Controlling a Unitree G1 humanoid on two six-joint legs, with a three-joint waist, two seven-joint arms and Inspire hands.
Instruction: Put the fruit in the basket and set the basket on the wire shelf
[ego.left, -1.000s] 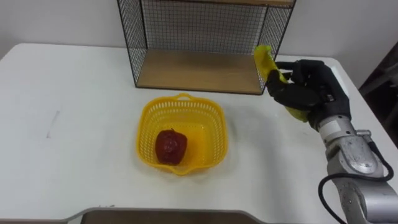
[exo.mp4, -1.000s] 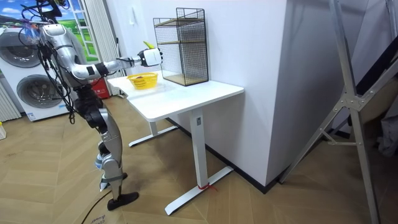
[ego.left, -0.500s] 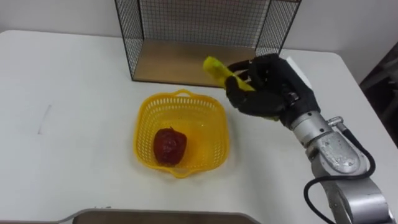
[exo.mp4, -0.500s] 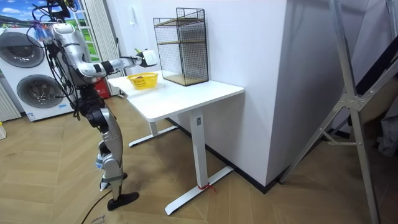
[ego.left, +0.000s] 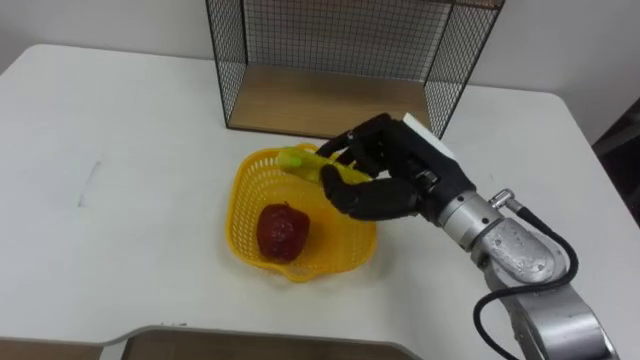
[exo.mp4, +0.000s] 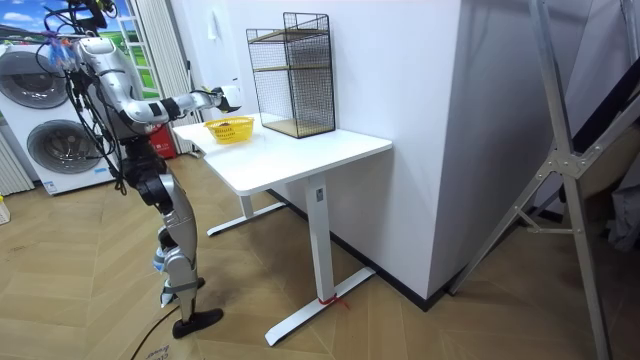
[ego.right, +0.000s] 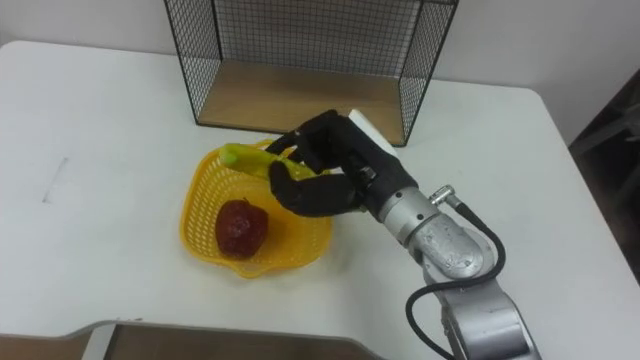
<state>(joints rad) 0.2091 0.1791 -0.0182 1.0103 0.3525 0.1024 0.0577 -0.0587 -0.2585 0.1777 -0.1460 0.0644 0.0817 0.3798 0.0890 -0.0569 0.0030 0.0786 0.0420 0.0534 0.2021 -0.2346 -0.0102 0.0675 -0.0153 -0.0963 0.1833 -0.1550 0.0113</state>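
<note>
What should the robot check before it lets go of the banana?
1. Banana gripped by the right hand: ok, fingers curl round it.
2. Banana above the basket: ok, it hangs over the back part.
3. Room beside the apple: ok, the apple lies toward the front and there is space next to it.
4. Height of the banana above the basket's bottom: cannot tell.
5. Wire shelf ready for the basket: ok, its bottom board is bare.

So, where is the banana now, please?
Left eye view: the banana is in the right hand, over the far rim of the yellow basket, behind the apple.
</note>
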